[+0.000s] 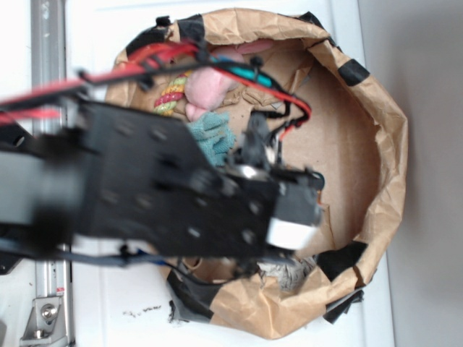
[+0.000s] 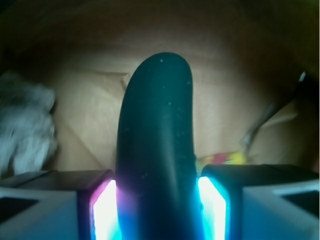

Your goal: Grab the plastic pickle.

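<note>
Brown paper bag [image 1: 376, 130] on the white bench, fingers [image 2: 107, 210] pinching the plastic pickle [image 2: 157, 145] down inside it (looks centred). I'd keep squeezing and lift straight up.

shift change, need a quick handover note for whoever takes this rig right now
Tool: shut on the smooth dark green oblong plastic pickle, pads lit either side of it in the wrist view.
Pickle: sticks out forward from between the pads, above the floor of the brown paper-walled bin.
Done: the grab looks made.
Left: probably just confirm the hold; whether the pickle is off the floor cannot be told.
</note>
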`<state>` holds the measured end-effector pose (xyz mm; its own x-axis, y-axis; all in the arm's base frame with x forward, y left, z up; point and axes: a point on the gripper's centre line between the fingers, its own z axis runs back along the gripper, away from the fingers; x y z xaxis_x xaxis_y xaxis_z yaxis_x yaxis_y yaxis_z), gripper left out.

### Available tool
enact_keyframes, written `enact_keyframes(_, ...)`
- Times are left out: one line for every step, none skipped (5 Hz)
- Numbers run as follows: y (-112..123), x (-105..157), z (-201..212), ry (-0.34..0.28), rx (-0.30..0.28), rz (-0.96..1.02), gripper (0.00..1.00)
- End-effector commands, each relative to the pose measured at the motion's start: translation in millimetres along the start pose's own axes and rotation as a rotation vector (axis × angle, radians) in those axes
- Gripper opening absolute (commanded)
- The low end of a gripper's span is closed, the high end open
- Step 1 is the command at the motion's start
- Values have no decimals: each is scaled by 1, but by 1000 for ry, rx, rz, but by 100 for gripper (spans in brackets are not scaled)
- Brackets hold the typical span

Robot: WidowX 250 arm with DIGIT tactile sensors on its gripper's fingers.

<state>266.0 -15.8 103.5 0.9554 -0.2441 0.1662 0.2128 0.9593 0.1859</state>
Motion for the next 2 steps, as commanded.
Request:
enact_keyframes(53, -13, 24, -25, -9, 57, 0)
enact_keyframes(55, -16, 17, 9, 20, 54, 0)
